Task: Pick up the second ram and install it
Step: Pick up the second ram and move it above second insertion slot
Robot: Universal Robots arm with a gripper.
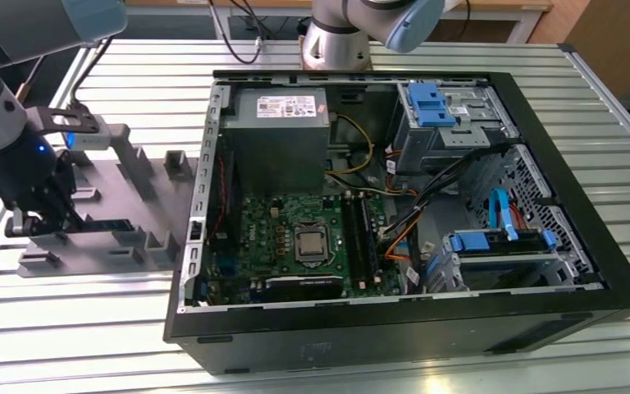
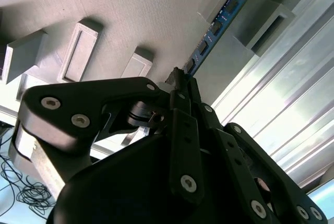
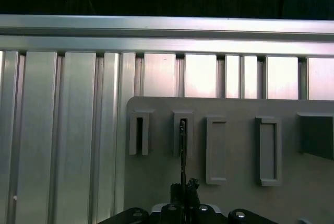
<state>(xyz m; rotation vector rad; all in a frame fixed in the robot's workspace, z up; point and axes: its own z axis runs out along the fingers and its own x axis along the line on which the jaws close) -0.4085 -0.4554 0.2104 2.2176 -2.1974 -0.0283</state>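
Note:
The second ram point(image 2: 216, 25) is a slim dark-blue board with small black chips, standing on its edge in the grey holder tray point(image 2: 130, 15). In the first wrist view the ram point(image 3: 182, 145) shows edge-on, with its far end in one of the tray's upright blocks. My gripper point(image 2: 180, 80) has its two fingers drawn together on the ram's middle, also seen in the first wrist view point(image 3: 183, 186). In the exterior view the gripper point(image 1: 43, 223) sits low over the tray point(image 1: 129, 164) at that view's left, outside the computer case.
The open black computer case point(image 1: 403, 328) lies on the ribbed metal table point(image 1: 75, 328), with the green motherboard point(image 1: 293, 238), its long black slots point(image 1: 353, 238) and a grey power-supply box point(image 1: 276, 123) inside. A second arm's base point(image 1: 337, 41) stands behind the case.

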